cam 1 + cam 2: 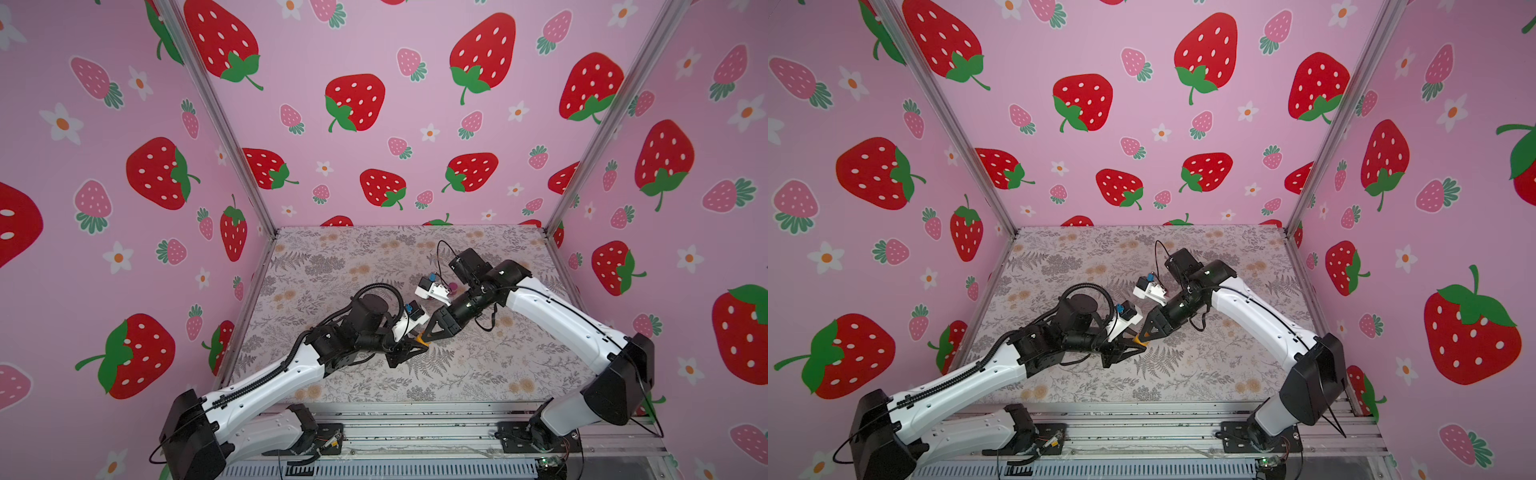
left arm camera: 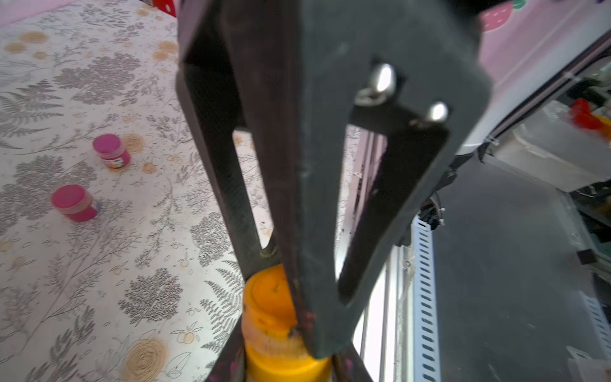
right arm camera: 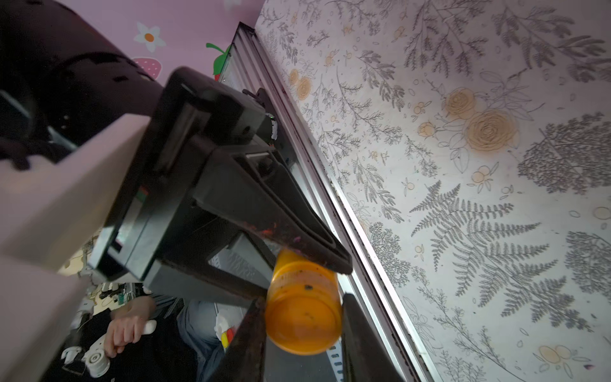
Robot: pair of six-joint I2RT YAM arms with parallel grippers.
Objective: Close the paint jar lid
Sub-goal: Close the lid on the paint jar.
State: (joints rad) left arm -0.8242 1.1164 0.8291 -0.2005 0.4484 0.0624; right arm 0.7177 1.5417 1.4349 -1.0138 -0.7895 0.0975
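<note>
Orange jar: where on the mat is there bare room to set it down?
Bare: the mat at its far-left corner, and the near strip between the arms. Crowded: right of centre, where two pink jars stand near the right wrist.

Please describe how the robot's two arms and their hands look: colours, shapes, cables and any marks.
The left arm and right arm have white shells with black joints. A black ribbed hose runs along the left one; thin black cables loop on the right. The left hand and right hand are black, tapering, with triangular openings and paint smears.
</note>
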